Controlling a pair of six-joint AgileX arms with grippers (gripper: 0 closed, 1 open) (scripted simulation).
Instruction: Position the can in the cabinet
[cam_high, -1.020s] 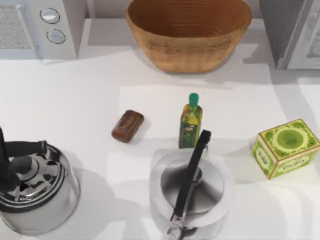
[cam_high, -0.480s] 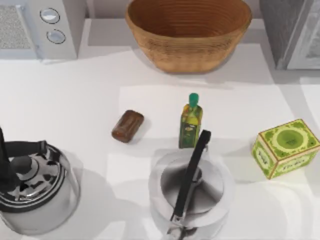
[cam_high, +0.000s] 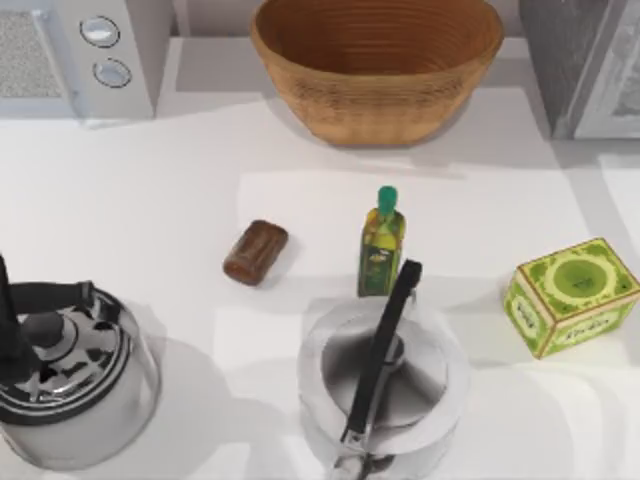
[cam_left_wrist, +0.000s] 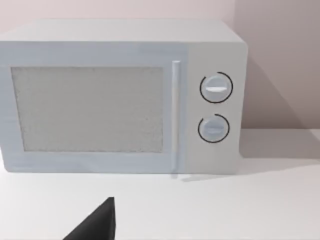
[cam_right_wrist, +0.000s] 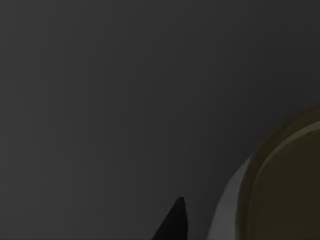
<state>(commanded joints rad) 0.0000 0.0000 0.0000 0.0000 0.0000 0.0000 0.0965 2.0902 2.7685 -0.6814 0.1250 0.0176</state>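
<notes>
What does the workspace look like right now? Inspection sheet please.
Surface: white table.
Job's things: can at the right gripper, inside the cabinet; grey cabinet at the far right.
Clutter: oil bottle upright beside a small brown item; green box right; basket at the back; two kettles at the front.
Grippers: left fingertip faces the microwave; right wrist view is dark.
Cables: nothing seen.
Surroundings: pale wall.

A rendered kitchen: a white microwave (cam_high: 75, 55) and woven basket (cam_high: 377, 65) line the back of a white worktop (cam_high: 150, 200), with two steel kettles (cam_high: 70, 375) and an olive-oil bottle (cam_high: 381, 245) nearer the front.
</notes>
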